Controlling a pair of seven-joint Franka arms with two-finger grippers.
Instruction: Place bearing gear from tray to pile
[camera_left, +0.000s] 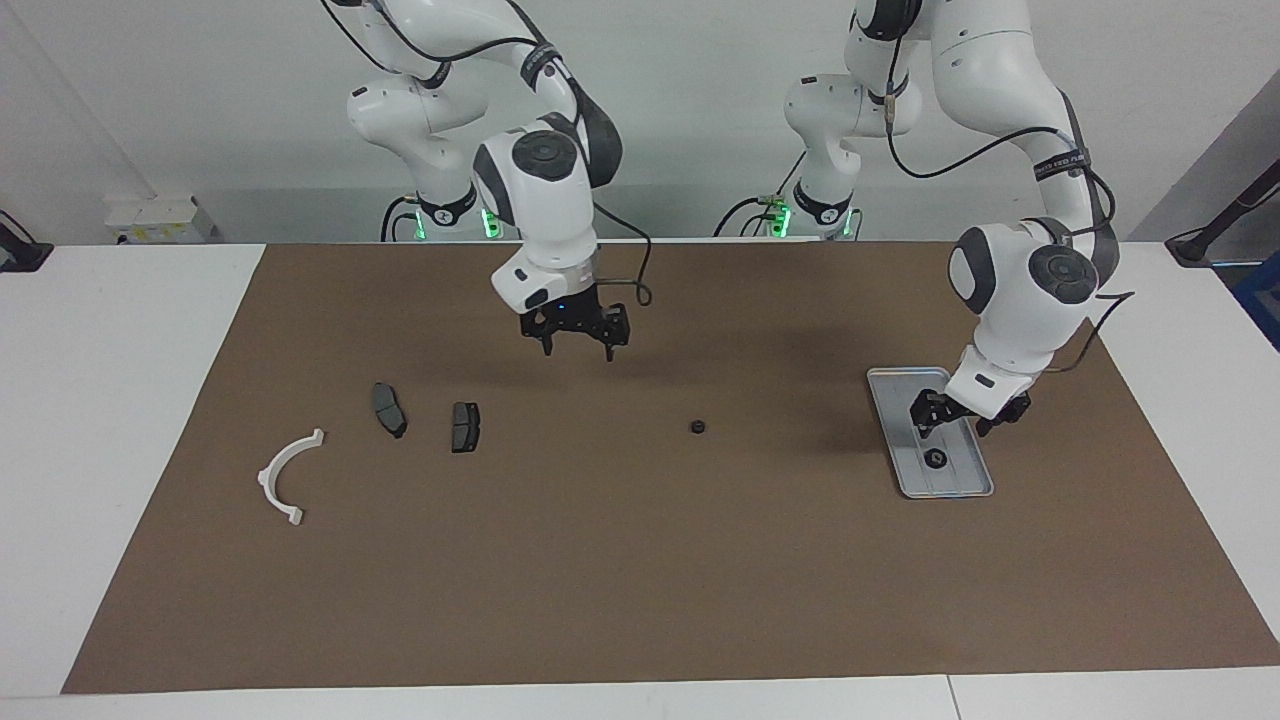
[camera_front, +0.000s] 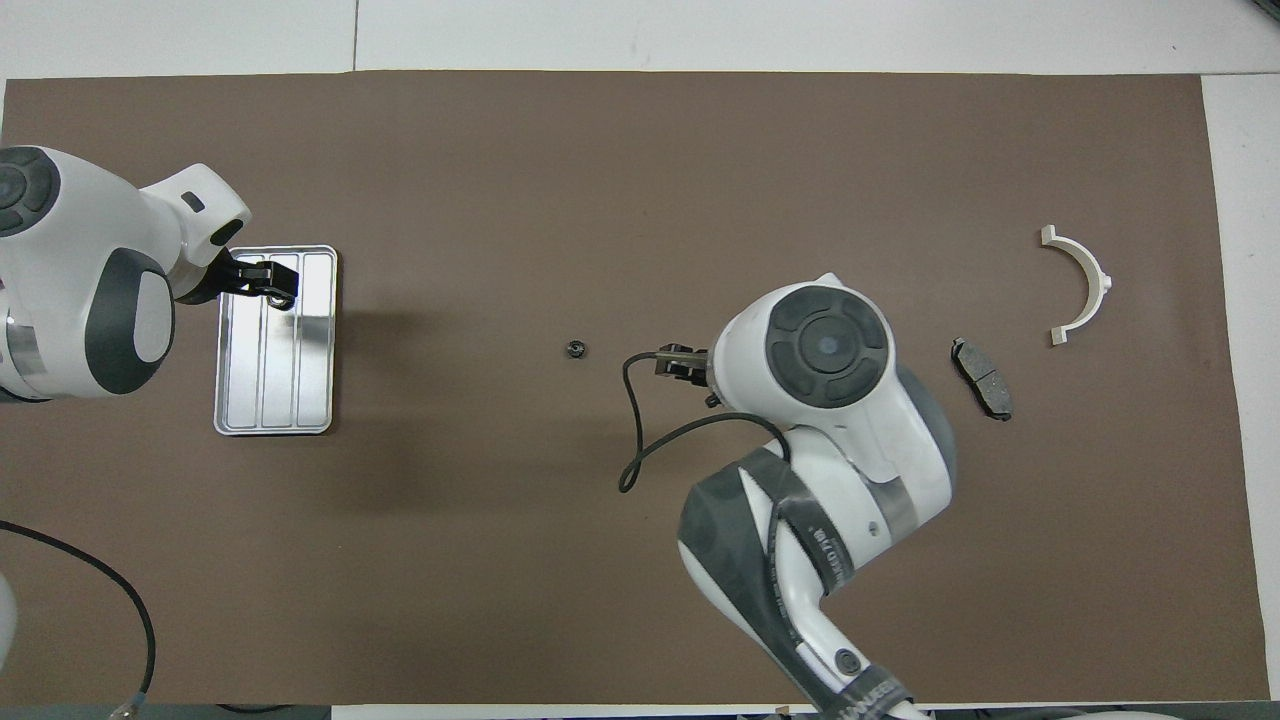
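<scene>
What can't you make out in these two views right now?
- Overhead view: the left gripper covers the gear lying in the tray.
- Overhead view: the right arm's wrist hides one brake pad and most of the right gripper.
- Both views: the loose gear is too small for detail.

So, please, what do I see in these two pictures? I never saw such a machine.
These are two white robot arms, each ending in a two-finger gripper. One picture looks at them from across the table, the other looks down from above them. On the brown mat lie a metal tray with a gear in it, a second gear, two brake pads and a white bracket. The left gripper hangs open over the tray, the right gripper open over the mat. Neither holds anything.
</scene>
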